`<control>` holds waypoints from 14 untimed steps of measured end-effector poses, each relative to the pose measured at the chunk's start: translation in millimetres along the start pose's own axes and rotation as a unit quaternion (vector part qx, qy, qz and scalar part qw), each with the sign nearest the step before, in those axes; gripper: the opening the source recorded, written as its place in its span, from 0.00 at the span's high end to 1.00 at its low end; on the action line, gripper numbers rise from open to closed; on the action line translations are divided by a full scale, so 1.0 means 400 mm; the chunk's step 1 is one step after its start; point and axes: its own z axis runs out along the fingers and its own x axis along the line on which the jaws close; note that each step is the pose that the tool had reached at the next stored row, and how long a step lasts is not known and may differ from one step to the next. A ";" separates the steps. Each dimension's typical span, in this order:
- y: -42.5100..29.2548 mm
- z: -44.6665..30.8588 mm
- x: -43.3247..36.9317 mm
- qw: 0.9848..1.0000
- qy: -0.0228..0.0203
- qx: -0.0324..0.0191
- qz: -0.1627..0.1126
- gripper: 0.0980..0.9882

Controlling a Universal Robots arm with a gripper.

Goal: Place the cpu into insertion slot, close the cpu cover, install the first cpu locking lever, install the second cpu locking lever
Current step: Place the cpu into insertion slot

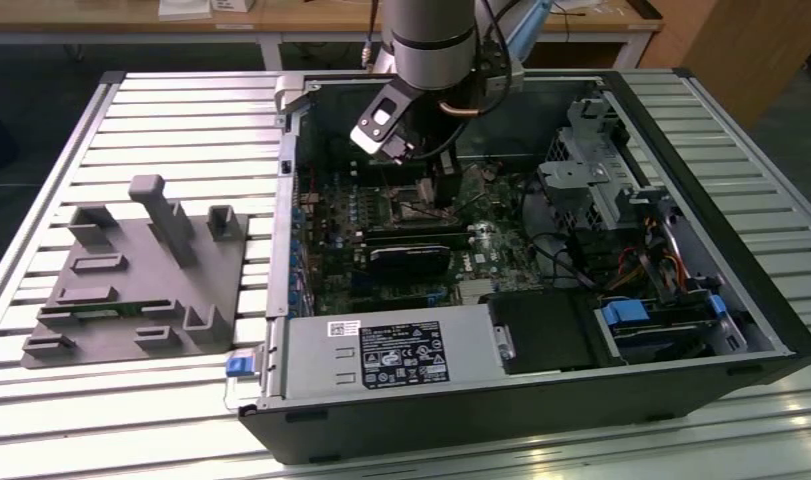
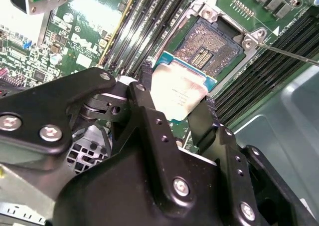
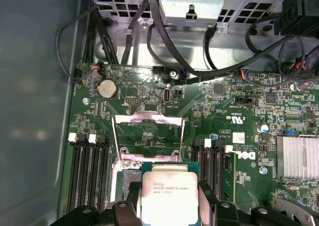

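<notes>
**Clerk:** Item one, the hand?

**Checker:** Hand (image 2: 175, 97): black, two-fingered, on the arm (image 1: 432, 40) that reaches down into the open computer case (image 1: 539, 420). It is clenched on the cpu, with the fingers (image 2: 149, 113) pressed to two opposite edges.

**Clerk:** Item two, the cpu?

**Checker:** Cpu (image 2: 179, 92): flat square chip with a pale metal top, held clear of the hand's body. In the second wrist view it sits over the near edge of the insertion slot (image 2: 207, 44) and is not seated. Whether it touches the rim cannot be told.

**Clerk:** The slot's condition?

**Checker:** Open. It has a dark centre with its contacts bare and a silvery rim with screws at the corners. A thin silvery lever (image 2: 289, 54) sticks out from one corner.

**Clerk:** Cpu cover?

**Checker:** Cpu cover (image 3: 144, 117): a silvery frame with an open window. In the first wrist view it is swung up off the slot, on the side away from the hand.

**Clerk:** Surroundings?

**Checker:** Green motherboard (image 3: 239, 101), with long black memory slots (image 3: 89, 171) on either side of the socket. Outside the case, towards the exterior view's left, a grey fixture plate (image 1: 138, 290) lies on the slatted metal tabletop (image 1: 178, 110).
</notes>
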 end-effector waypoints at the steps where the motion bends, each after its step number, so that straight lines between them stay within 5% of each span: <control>1: 0.000 0.000 0.000 1.000 0.000 0.000 0.000 0.51; 3: 0.000 0.000 0.000 1.000 0.000 0.000 0.000 0.51; 9: -0.002 0.007 0.000 1.000 0.000 -0.014 0.000 0.51; 14: -0.002 0.011 0.000 1.000 -0.001 -0.019 0.000 0.51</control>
